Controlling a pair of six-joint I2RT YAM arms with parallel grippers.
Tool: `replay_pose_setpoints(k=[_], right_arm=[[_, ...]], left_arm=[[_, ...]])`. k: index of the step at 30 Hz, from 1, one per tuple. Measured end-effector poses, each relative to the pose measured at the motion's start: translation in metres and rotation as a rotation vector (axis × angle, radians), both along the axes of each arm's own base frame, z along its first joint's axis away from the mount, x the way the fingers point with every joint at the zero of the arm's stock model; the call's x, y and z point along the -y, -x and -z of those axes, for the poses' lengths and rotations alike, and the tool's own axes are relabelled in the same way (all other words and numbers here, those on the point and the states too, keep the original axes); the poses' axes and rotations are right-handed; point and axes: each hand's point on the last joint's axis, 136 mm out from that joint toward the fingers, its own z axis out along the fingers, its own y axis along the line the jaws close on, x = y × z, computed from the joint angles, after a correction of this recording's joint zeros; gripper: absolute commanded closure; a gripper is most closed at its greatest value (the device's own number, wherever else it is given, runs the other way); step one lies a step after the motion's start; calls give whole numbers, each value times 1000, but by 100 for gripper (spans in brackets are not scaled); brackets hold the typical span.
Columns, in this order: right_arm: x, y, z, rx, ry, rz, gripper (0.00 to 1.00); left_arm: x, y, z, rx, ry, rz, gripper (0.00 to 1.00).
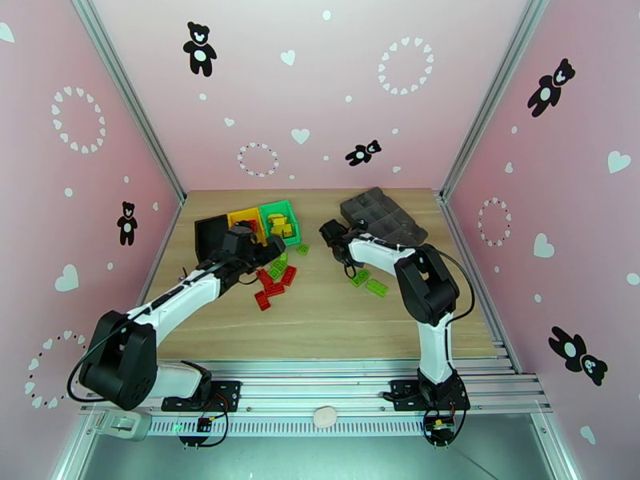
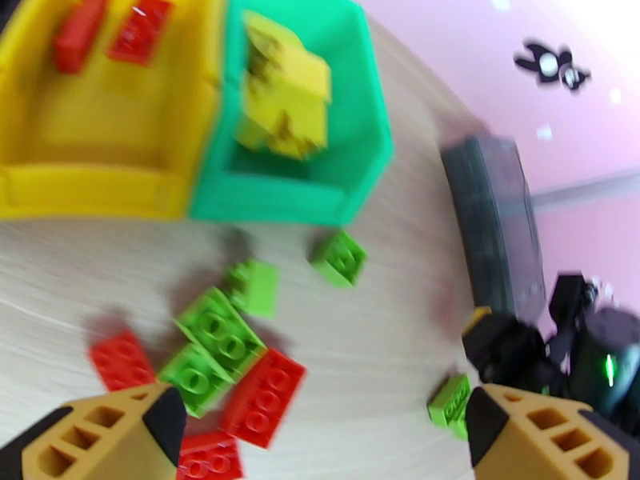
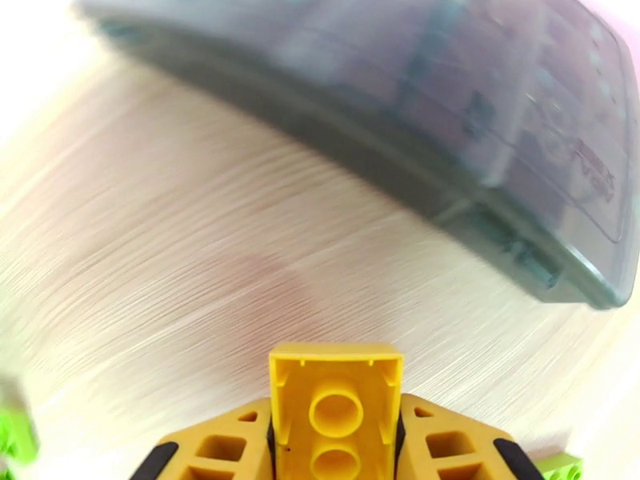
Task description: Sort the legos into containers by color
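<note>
two loose green legos [image 1: 368, 282] lie nearest, at 5 o'clock of the right gripper [image 3: 336, 435]. it's clamped on a yellow lego [image 3: 336, 384], seemingly clear of the table, likely bound for the green bin [image 1: 282, 218] at its 9 o'clock, where yellows already sit. left gripper [image 2: 324, 419] hangs with jaws wide apart over the red and green pile [image 2: 232, 362], set to pick. yellow bin [image 2: 104, 154] holds reds. black bin [image 1: 211, 234] is at its 9 o'clock. grey tray [image 3: 448, 122] lies farthest right, at 1 o'clock of the right gripper.

1. Three bins: black bin [image 1: 210, 234], yellow bin [image 2: 80, 198], green bin [image 2: 272, 206].
2. One grey tray [image 1: 382, 215].
3. Two red bricks [image 2: 140, 30] inside yellow bin; about four loose red bricks [image 1: 274, 289].
4. At least five loose green bricks [image 2: 220, 334].
5. One yellow brick [image 3: 336, 402] gripped; others heaped, uncountable.
</note>
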Motion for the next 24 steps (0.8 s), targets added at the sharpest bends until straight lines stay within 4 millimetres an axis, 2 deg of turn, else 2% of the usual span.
replay_pose_setpoints(k=[8, 15, 18, 24], right_arm=[[-55, -13, -15, 10, -94, -266, 86], [-127, -46, -71, 102, -269, -495, 87], [-152, -58, -86, 127, -322, -567, 87], [-190, -78, -84, 122, -376, -669, 86]], left_arm=[[-39, -9, -9, 9, 16, -83, 2], [-54, -12, -8, 2, 27, -113, 2], [-57, -12, -8, 0, 28, -121, 2], [-61, -10, -2, -12, 26, -130, 2]])
